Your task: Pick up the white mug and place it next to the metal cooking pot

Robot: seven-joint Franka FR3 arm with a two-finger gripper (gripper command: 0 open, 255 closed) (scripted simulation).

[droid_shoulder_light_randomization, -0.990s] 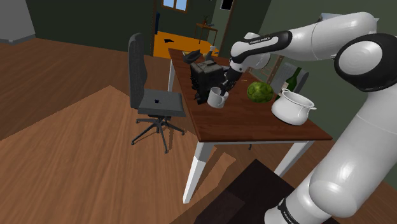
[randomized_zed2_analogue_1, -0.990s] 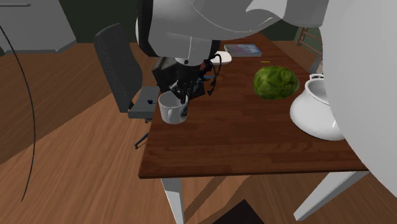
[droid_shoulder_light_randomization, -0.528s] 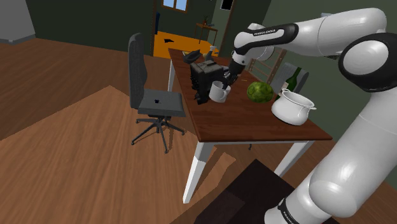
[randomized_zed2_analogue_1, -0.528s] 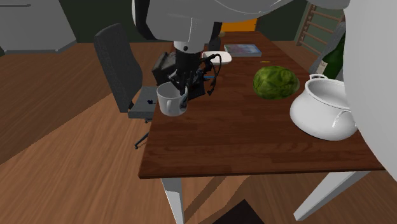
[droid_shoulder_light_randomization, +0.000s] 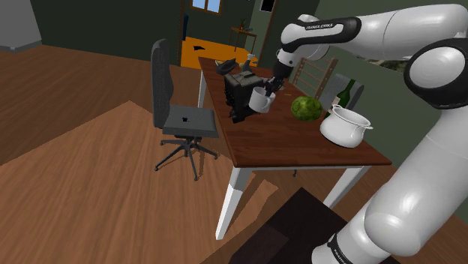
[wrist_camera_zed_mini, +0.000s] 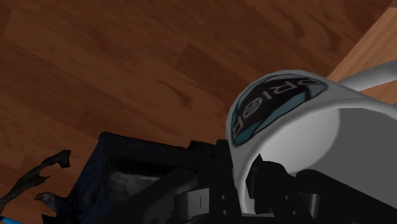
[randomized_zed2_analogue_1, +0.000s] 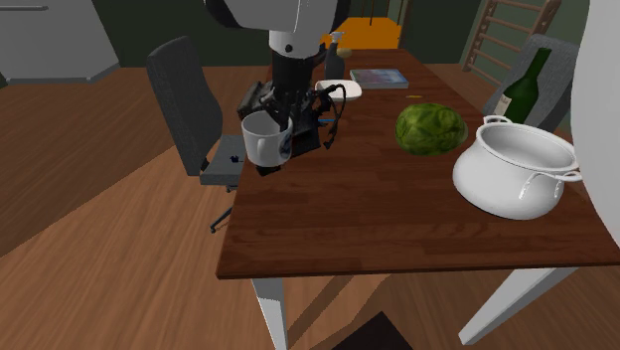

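Note:
A white mug (droid_shoulder_light_randomization: 259, 98) with a round blue-and-black logo hangs above the wooden table (droid_shoulder_light_randomization: 298, 148), in front of a black boxy appliance (droid_shoulder_light_randomization: 238, 91). My gripper (droid_shoulder_light_randomization: 268, 89) is shut on the mug's rim, one finger inside and one outside. The second exterior view has the mug (randomized_zed2_analogue_1: 260, 138) lifted off the table (randomized_zed2_analogue_1: 378, 224), with the gripper (randomized_zed2_analogue_1: 284, 133) at its side. In the wrist view the mug (wrist_camera_zed_mini: 312, 127) sits clasped in the gripper (wrist_camera_zed_mini: 248, 181). The white cooking pot (droid_shoulder_light_randomization: 344, 126) (randomized_zed2_analogue_1: 512, 171) stands near the table's corner, well apart from the mug.
A green round vegetable (droid_shoulder_light_randomization: 306, 108) (randomized_zed2_analogue_1: 430, 127) lies between the mug and the pot. A dark bottle (randomized_zed2_analogue_1: 523, 86) stands behind the pot. A book (randomized_zed2_analogue_1: 378, 77) and a white dish (randomized_zed2_analogue_1: 339, 89) lie at the far end. A grey office chair (droid_shoulder_light_randomization: 175, 112) stands beside the table.
The gripper has risen with the mug in it, lifting the mug off the tabletop. The arm's upper part has moved up too, uncovering the pot in the second exterior view.

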